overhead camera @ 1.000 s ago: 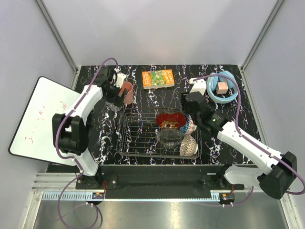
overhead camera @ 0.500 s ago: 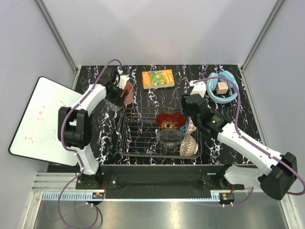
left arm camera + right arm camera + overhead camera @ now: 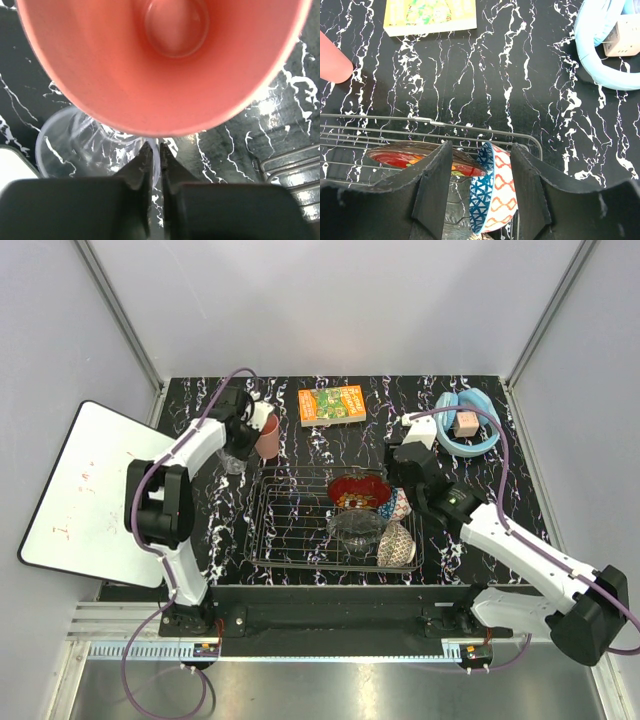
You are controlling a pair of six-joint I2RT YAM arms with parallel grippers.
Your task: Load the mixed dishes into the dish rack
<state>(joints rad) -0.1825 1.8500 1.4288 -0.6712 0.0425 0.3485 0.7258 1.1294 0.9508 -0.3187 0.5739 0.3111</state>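
Ur left claw (image 3: 155, 150) is pinched together at the rim of the clear glass tumbler (image 3: 70, 145), w/ the salmon-pink cup (image 3: 150, 60) just beside it, both on the counter (image 3: 330, 445) off the dish rack (image 3: 262, 510) far-left corner. Right claw (image 3: 480, 150) is apart over the blue patterned bowl (image 3: 482, 192). Rack's left half = bare wire. Box (image 3: 331, 404) print is unreadable.

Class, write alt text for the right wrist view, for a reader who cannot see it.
The open right gripper hovers over the far edge of the dish rack, framing a blue patterned bowl on edge beside a glossy red bowl.
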